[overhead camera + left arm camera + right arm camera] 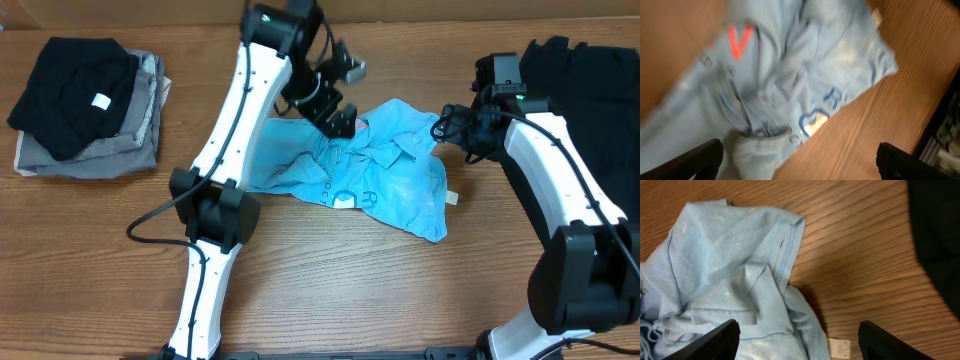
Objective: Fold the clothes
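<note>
Overhead: a crumpled light blue cotton T-shirt (385, 185) lies in the middle of the wooden table (330, 290), with bare wood along its near edge. A folded stack of black and grey clothes (85, 105) sits well apart at far left.

Left wrist, blurred: a coral-red V-shaped mark (740, 40) and blue lettering, possibly "R". The left gripper (800, 160) is spread wide and empty.

Right wrist: a small white tag (840, 347) lies at the shirt's edge. The right gripper (800, 341) has its fingers apart, gripping nothing.

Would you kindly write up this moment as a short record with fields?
garment: light blue T-shirt, crumpled, not yet folded, in the middle of the table
left gripper: open, above the T-shirt's far edge
right gripper: open, over the T-shirt's right edge
folded stack: black on grey, far left corner
dark cloth: far right corner
</note>
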